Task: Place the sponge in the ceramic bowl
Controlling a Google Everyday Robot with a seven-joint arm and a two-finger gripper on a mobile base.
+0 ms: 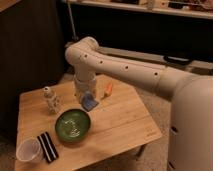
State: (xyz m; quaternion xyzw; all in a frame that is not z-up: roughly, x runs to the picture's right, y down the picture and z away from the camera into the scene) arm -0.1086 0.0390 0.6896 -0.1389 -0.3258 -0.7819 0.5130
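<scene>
The ceramic bowl [73,125] is a glossy dark-green dish standing on the front left part of the wooden table [125,122]. The light-blue sponge [89,102] is just behind the bowl's far right rim, directly under the arm's wrist. My gripper [86,96] points down from the white arm right at the sponge, its tips at the sponge's top. Whether the sponge rests on the table or hangs slightly above it, I cannot tell.
A small white patterned bottle [50,99] stands left of the sponge. An orange object [108,90] lies behind it to the right. A black striped flat rectangle [47,146] and a clear plastic cup [28,149] sit at the front left corner. Shelving lines the back wall.
</scene>
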